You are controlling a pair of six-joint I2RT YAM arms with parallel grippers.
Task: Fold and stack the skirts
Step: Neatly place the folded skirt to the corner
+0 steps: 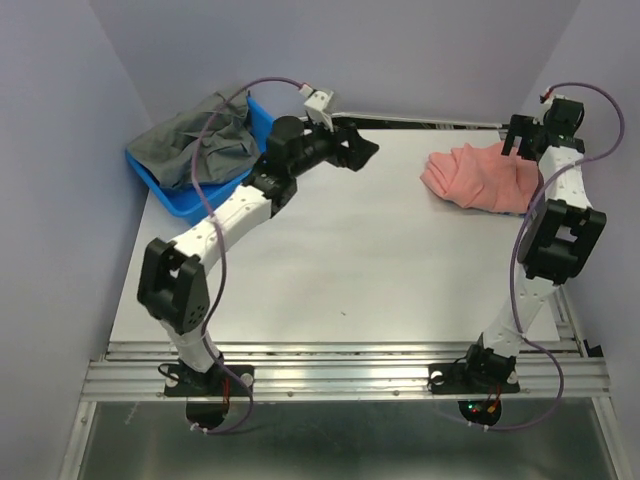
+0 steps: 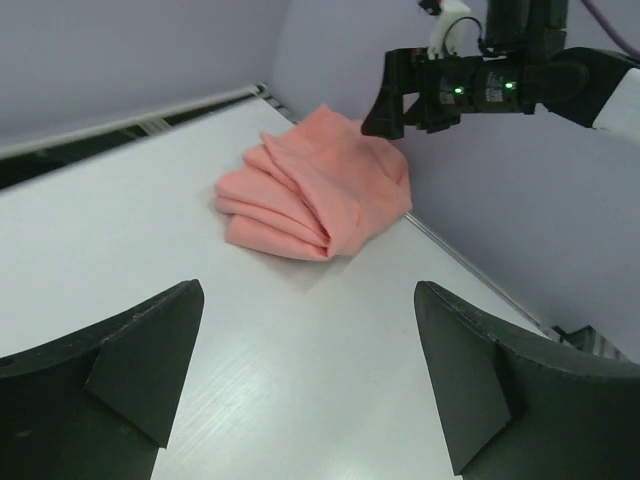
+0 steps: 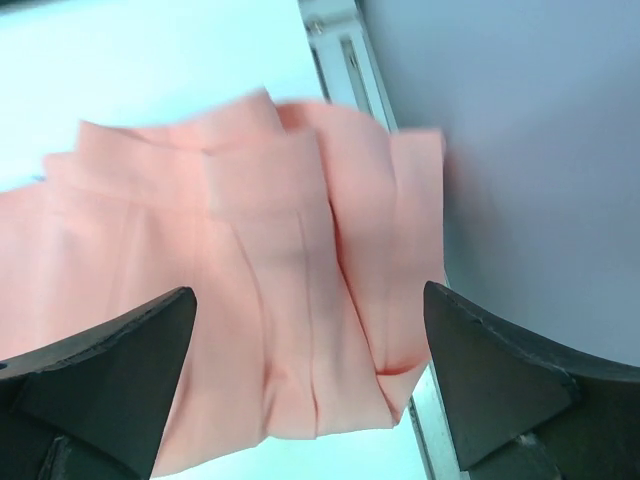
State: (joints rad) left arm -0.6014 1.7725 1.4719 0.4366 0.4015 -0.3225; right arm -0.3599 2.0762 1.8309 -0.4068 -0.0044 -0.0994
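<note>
A salmon-pink pleated skirt (image 1: 475, 178) lies folded in a loose bundle at the back right of the table, close to the side rail. The left wrist view has the skirt (image 2: 310, 195) ahead of my left gripper. In the right wrist view the skirt (image 3: 250, 300) lies directly beneath. My right gripper (image 1: 520, 148) hovers over its far right end, open (image 3: 309, 290), nothing between the fingers. My left gripper (image 1: 362, 150) hangs at the back centre, pointing toward the skirt, open (image 2: 308, 290) over bare table.
A blue plastic basket (image 1: 185, 205) stands at the back left with a grey cloth (image 1: 200, 145) heaped in it. A metal rail (image 2: 480, 275) runs along the table's right edge beside the skirt. Purple walls close in on three sides.
</note>
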